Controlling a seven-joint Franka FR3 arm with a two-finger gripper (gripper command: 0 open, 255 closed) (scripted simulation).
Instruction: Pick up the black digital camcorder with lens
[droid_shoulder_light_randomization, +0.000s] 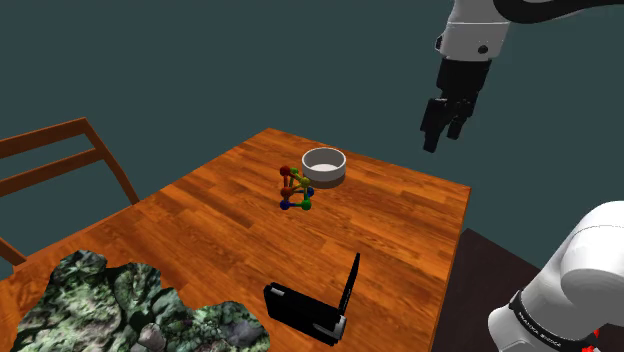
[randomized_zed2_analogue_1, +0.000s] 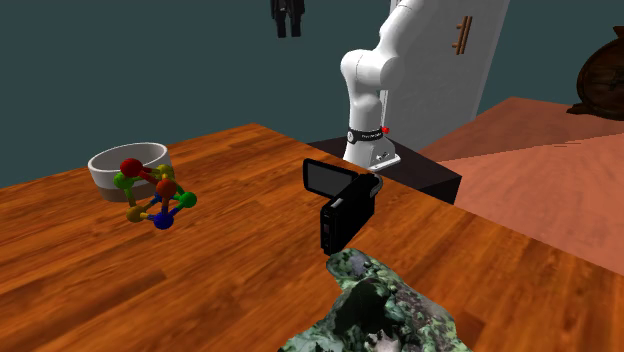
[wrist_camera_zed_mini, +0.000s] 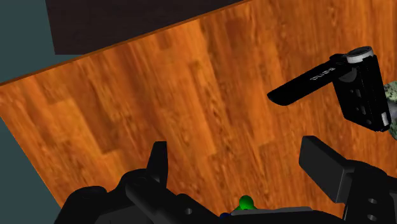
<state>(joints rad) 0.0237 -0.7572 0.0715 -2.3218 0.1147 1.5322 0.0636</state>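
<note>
The black camcorder (droid_shoulder_light_randomization: 310, 309) lies on the wooden table (droid_shoulder_light_randomization: 400, 220) near its front edge, with its flip screen standing open. In the second exterior view the camcorder (randomized_zed2_analogue_1: 342, 208) stands near the table's right edge, screen turned out. My gripper (droid_shoulder_light_randomization: 444, 127) hangs high above the table's far right part, well away from the camcorder, and shows at the top edge of the second exterior view as the gripper (randomized_zed2_analogue_1: 287, 24). Through the wrist camera the fingers (wrist_camera_zed_mini: 158, 163) stand wide apart with nothing between them, and the camcorder (wrist_camera_zed_mini: 356, 88) lies off to one side.
A white bowl (droid_shoulder_light_randomization: 324, 166) sits at the table's far side, with a coloured ball-and-stick toy (droid_shoulder_light_randomization: 294, 189) just in front of it. A mossy rock-like mass (droid_shoulder_light_randomization: 130, 310) fills the near left corner. A wooden chair (droid_shoulder_light_randomization: 70, 160) stands left of the table.
</note>
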